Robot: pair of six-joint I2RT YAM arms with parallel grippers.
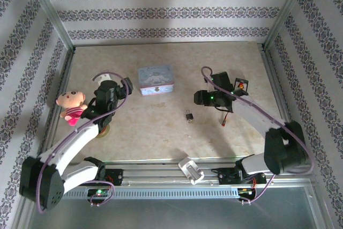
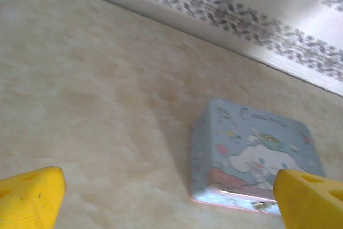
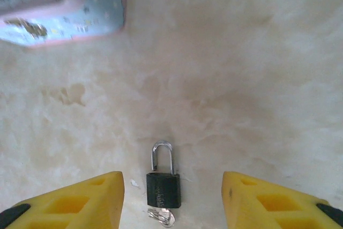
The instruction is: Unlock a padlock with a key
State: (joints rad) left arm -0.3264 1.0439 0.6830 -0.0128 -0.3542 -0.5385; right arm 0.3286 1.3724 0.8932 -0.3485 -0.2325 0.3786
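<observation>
Right wrist: padlock (image 3: 163, 189), perhaps keyed, lies free inside spread right pincer (image 3: 172, 185); tin (image 3: 64, 4) beyond.

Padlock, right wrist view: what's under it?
Small dark padlock with silvery shackle lies on the beige tabletop; a silvery key pokes out at its base. The keyhole itself is covered.

Soft even light, hazy wrist views
</observation>
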